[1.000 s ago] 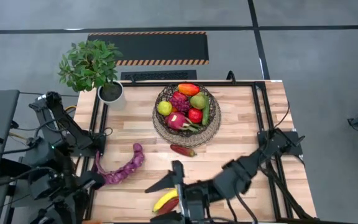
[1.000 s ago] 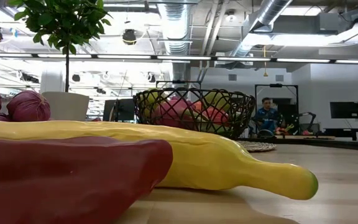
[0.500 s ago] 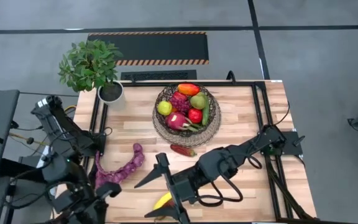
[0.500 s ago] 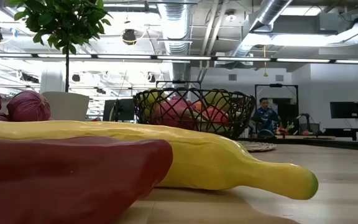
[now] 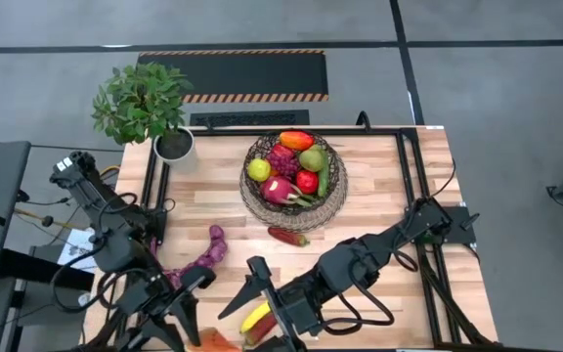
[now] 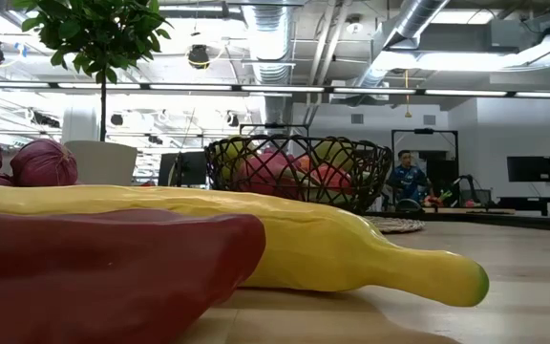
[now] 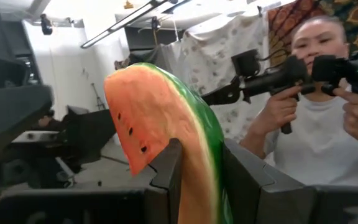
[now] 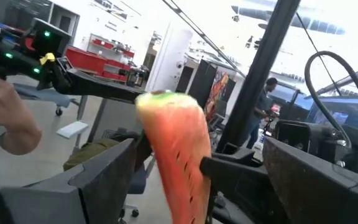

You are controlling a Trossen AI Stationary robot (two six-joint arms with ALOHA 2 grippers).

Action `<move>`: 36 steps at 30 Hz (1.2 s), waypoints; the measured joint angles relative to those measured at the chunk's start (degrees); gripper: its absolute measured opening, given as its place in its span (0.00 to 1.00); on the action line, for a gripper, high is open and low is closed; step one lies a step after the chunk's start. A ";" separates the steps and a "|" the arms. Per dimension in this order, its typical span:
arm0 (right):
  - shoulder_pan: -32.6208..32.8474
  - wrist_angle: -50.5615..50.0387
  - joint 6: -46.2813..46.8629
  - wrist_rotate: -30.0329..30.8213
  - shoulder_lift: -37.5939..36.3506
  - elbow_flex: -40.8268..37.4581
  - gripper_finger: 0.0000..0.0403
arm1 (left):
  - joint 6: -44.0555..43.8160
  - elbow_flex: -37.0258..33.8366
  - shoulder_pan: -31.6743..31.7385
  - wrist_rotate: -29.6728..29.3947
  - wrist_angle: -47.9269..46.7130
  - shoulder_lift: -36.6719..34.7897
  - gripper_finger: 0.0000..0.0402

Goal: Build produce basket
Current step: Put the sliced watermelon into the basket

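Between left pincer (image 7: 201, 180) fingers, watermelon slice (image 7: 160, 124) clamped upright

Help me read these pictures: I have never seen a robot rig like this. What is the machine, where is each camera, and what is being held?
Two dark robot arms work at a wooden table. One camera looks straight down, one sits at table height, and one rides on each wrist.

On the table stands a round dark wire-mesh basket, already holding several toy fruits. Beside it lie a small red pepper, a long purple string and a yellow banana, with a potted plant at the corner.

The left gripper, at the table's near edge, clamps a red and green watermelon slice. The right gripper faces it with fingers spread, the slice between them. A person holding control handles shows beyond.
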 joint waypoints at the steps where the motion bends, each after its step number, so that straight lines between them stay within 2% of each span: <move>1: -0.02 -0.02 -0.11 0.31 0.00 0.00 0.92 | 0.18 0.00 0.34 0.68 -0.10 0.00 0.18; 10: -0.04 -0.06 -1.59 0.44 0.00 0.00 0.92 | 1.40 0.00 1.05 3.34 0.34 0.00 0.18; 14: 0.23 -0.33 -1.54 -2.60 0.00 0.01 0.92 | -0.97 0.00 1.07 8.08 0.11 0.00 0.18; 17: 0.83 -3.09 -1.54 -5.56 0.00 0.07 0.92 | -3.79 0.00 1.03 9.82 -0.83 0.00 0.18; 20: 2.03 -7.54 -2.77 -4.71 -0.03 0.07 0.92 | -5.92 0.00 0.95 9.81 -1.74 0.00 0.18; 23: 3.92 -11.38 -8.13 3.69 -0.11 0.07 0.92 | -8.72 0.00 0.96 6.64 -5.00 -0.22 0.18; 26: 6.60 -14.13 -17.52 18.09 -0.13 0.07 0.92 | -11.90 0.00 1.47 2.14 -7.57 -0.26 0.18; 29: 9.16 -16.08 -27.21 31.16 -0.15 0.07 0.92 | -14.75 0.00 1.68 0.68 -7.09 -0.26 0.18; 32: 11.13 -16.40 -32.07 39.25 -0.15 0.07 0.92 | -18.18 0.00 1.88 -0.96 -6.10 -0.31 0.18; 36: 13.02 -16.21 -33.53 47.01 -0.17 0.07 0.92 | -19.70 0.00 2.07 -5.50 -8.68 -0.42 0.18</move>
